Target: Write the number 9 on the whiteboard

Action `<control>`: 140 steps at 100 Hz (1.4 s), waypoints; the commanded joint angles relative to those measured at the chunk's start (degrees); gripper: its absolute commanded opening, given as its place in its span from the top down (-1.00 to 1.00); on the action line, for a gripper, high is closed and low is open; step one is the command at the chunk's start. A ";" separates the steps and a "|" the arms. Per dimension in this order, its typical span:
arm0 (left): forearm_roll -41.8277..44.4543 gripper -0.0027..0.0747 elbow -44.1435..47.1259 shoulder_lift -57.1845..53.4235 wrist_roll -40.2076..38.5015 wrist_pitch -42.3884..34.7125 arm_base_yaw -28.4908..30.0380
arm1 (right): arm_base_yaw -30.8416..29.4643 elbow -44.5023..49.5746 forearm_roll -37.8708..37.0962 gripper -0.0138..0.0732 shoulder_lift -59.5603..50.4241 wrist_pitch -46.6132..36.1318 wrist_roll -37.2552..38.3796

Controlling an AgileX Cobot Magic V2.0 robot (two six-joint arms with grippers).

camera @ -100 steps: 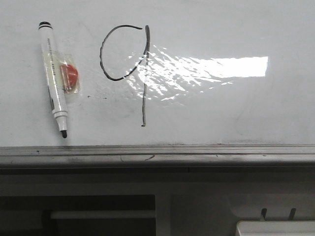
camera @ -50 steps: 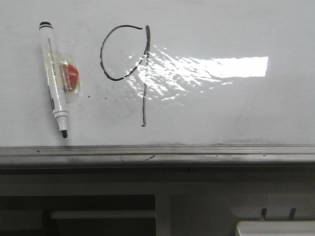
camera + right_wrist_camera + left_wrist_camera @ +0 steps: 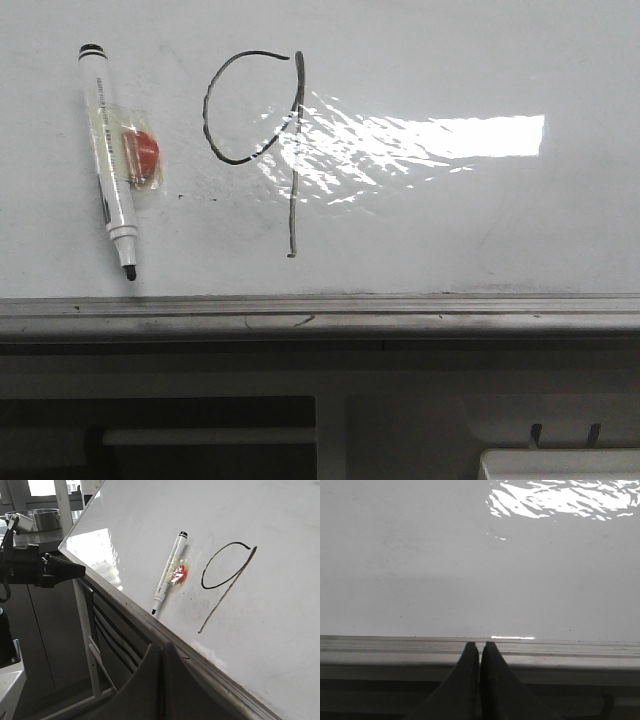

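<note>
No change vs earlier frames: number 9 (image 3: pixel 262 140) upper-centre on whiteboard (image 3: pixel 480 230), marker (image 3: pixel 108 160) upper left, left gripper (image 3: pixel 480 652) & right gripper (image 3: pixel 162 655) both pressed closed, empty.

white tray (image 3: pixel 560 464) cut off at corner, number 9 (image 3: pixel 262 140) partly lost in glare

So the surface here is the whiteboard (image 3: pixel 480 230), glossy white with a big patch of glare and a grey metal rail (image 3: pixel 320 315) along its near edge. The number 9 (image 3: pixel 262 140) is drawn on it in thin black line. Left of that lies an uncapped marker (image 3: pixel 110 160), tip toward the rail, with a red blob taped to its side.
</note>
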 commanded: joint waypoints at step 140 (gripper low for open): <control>-0.19 0.98 2.28 -1.57 -0.51 -3.06 0.16 | -58.92 8.14 16.03 0.86 -16.13 20.97 -12.26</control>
